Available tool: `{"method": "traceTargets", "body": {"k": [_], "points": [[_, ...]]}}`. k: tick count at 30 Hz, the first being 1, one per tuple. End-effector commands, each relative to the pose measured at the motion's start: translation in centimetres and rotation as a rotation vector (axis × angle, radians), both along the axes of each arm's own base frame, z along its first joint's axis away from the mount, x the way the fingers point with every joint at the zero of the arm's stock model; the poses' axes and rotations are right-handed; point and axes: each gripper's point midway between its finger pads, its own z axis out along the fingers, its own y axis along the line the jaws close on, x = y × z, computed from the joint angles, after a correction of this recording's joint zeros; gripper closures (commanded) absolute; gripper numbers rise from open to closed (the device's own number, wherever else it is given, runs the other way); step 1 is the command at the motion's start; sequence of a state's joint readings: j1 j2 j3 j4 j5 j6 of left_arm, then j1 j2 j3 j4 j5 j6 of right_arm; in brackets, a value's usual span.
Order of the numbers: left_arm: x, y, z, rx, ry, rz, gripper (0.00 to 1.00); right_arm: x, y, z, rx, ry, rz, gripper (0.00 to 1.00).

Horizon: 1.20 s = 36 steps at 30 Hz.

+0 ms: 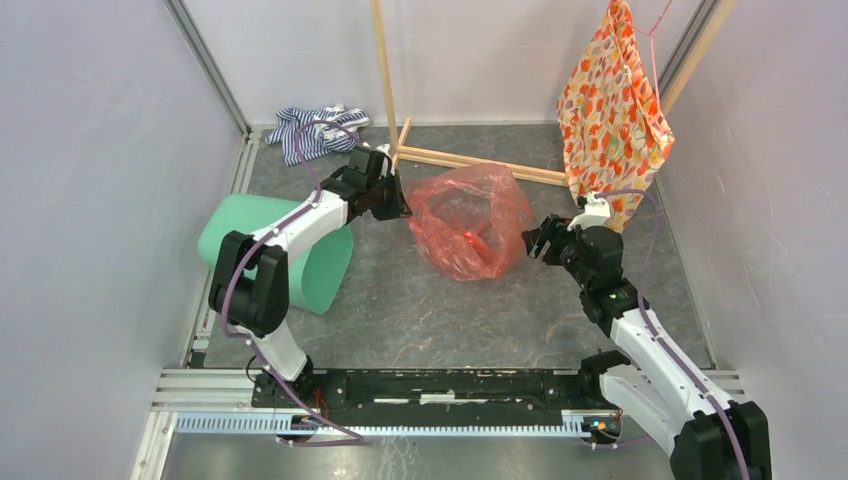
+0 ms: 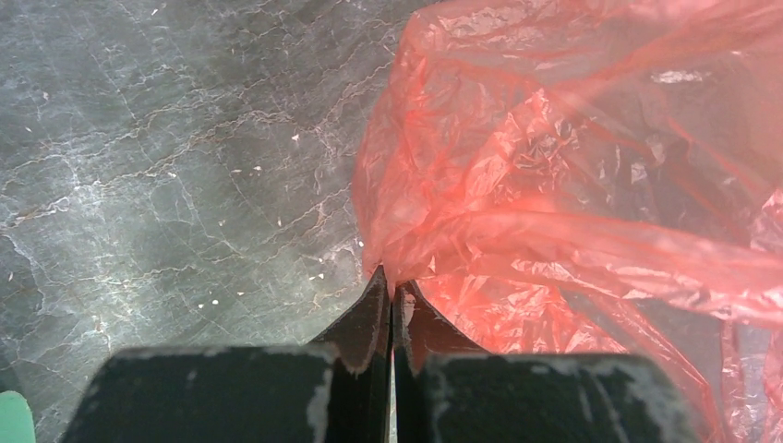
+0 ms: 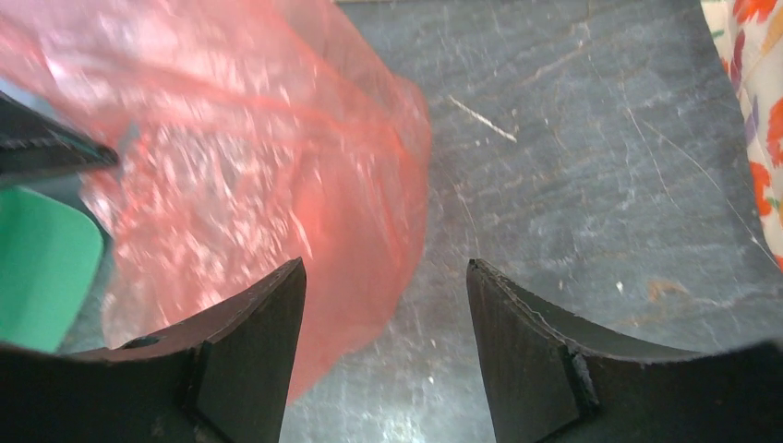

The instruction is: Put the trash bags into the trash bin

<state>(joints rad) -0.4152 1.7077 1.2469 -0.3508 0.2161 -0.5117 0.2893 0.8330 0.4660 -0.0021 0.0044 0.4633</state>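
The red-orange translucent trash bag (image 1: 468,220) lies puffed up in the middle of the floor. My left gripper (image 1: 402,208) is shut on its left edge; in the left wrist view the bag (image 2: 572,185) is pinched between the closed fingertips (image 2: 394,288). My right gripper (image 1: 537,240) is open just right of the bag; in the right wrist view the bag (image 3: 249,157) fills the left side and part of it hangs between the jaws. The mint-green trash bin (image 1: 325,265) lies on its side at the left, under the left arm; it also shows in the right wrist view (image 3: 42,268).
An orange floral cloth (image 1: 612,110) hangs from a wooden frame (image 1: 470,158) at the back right. A blue-striped cloth (image 1: 315,128) lies at the back left. Walls close in both sides.
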Motion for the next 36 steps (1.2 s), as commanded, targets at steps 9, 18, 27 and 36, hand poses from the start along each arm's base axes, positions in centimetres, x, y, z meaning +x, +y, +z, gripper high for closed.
{"method": "traceTargets", "body": {"k": [9, 18, 27, 36], "points": [[0.9, 0.4, -1.3, 0.035, 0.007, -0.030, 0.98, 3.2, 1.7, 5.1, 0.194, -0.357, 0.110, 0.30], [2.1, 0.3, -1.2, 0.028, 0.012, -0.039, 0.98, 3.4, 4.2, 4.9, 0.204, -0.433, 0.290, 0.31], [2.9, -0.2, -0.4, 0.013, 0.009, -0.049, 0.98, 4.0, 5.1, 4.0, 0.195, -0.357, 0.342, 0.57], [0.5, -2.2, 11.2, -0.164, -0.108, -0.148, 0.98, 3.7, 1.6, 10.7, 0.022, -0.123, 0.169, 1.00]]}}
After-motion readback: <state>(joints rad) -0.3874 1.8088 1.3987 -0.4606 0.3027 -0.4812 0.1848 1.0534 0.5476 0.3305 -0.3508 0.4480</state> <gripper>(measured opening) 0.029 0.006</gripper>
